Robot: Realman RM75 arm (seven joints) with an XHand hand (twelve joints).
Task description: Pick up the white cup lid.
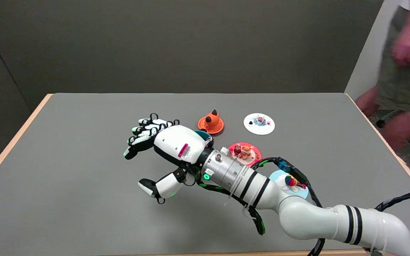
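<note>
Grey table (84,213) w/ wood edging fills most of the view, dark panels behind it. A person (404,71) stands at the far right, off the table's corner, one hand blurred.

Right arm (315,217) reaches in from lower right, angled up-left across the table, black cables running along it. Right hand (166,149) hovers over the table's middle — fingers (148,129) spread and pointing left, thumb (153,186) hanging apart below them, nothing held, so it's open.

Besides a teal one mostly hidden behind the hand, four lids sit on the table, all to the right of the hand:
- White lid (259,123), the task item, lies flat toward the far side, well apart from the hand, small figures on top. Untouched.
- Orange lid (210,123) just left of the white one, near the back of the hand, w/ a small eared figure standing on it.
- Pink lid (246,152) nearer, partly hidden behind the wrist, tiny figures on top.
- Blue lid (290,183) nearest, partly covered by the arm & cables, w/ a rainbow-coloured bit on it.
</note>
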